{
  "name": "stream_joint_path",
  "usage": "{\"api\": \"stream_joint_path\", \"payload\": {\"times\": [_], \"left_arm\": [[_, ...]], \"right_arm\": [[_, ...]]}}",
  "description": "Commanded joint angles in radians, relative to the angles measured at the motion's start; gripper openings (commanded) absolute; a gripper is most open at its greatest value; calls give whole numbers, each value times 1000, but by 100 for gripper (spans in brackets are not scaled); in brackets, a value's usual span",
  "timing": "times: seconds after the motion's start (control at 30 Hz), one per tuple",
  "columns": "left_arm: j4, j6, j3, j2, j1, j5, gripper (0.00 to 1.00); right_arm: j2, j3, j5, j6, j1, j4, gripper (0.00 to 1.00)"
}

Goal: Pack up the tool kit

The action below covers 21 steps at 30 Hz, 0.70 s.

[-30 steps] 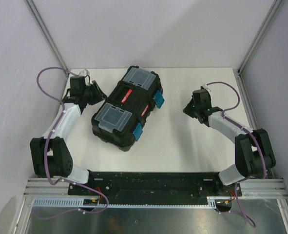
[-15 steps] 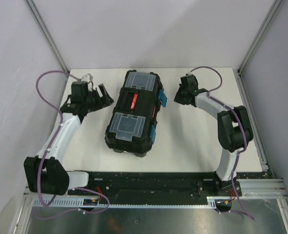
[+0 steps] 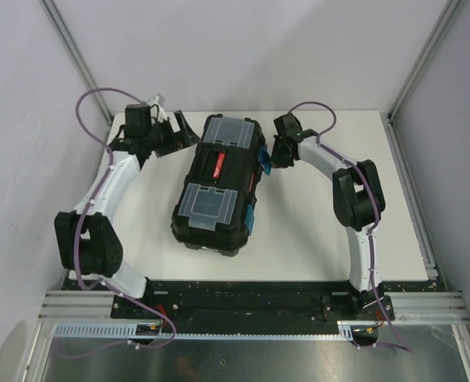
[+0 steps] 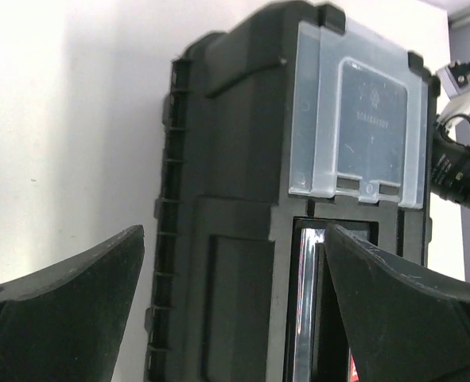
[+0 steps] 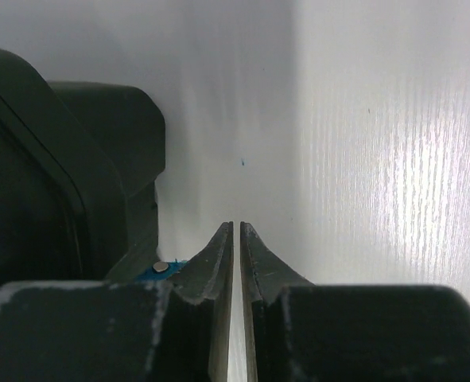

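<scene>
I am guessing the black toolbox [image 3: 219, 185] is heavy and stiff, so its handle [image 3: 215, 164] is best for grabbing. My left gripper [image 4: 235, 235] is gaping wide, and my right gripper [image 5: 236, 229] is pinching shut on nothing.

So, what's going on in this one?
Two robot arms are positioned around a closed black toolbox lying on the white table. The left hand is open beside the box's far left corner and holds nothing. The right hand is shut and empty, with its tips close to the far blue latch on the box's right side.
</scene>
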Motion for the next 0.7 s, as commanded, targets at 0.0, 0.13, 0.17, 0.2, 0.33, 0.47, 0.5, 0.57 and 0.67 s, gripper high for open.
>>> {"api": "stream_joint_path", "payload": {"times": [0.0, 0.13, 0.17, 0.2, 0.33, 0.47, 0.5, 0.57, 0.67], "left_arm": [[24, 28, 36, 53, -39, 131, 99], [28, 49, 37, 99, -70, 186, 99], [29, 53, 33, 105, -75, 203, 99], [30, 54, 28, 111, -79, 221, 99], [29, 57, 0, 127, -103, 280, 100], [29, 62, -35, 145, -133, 318, 99], [29, 66, -42, 150, -142, 325, 99], [29, 75, -53, 160, -164, 335, 98], [30, 96, -69, 181, -198, 335, 94]], "right_arm": [[14, 47, -40, 12, 24, -39, 12], [5, 21, -90, 34, 35, -1, 12], [3, 13, -110, 40, 34, 17, 12], [2, 4, -130, 48, 34, 34, 12], [13, -30, -212, 89, 33, 120, 13], [46, -24, -254, 110, 31, 172, 12], [54, -17, -257, 108, 32, 179, 12], [71, 5, -251, 102, 35, 183, 11], [99, 40, -257, 103, 38, 192, 9]]}}
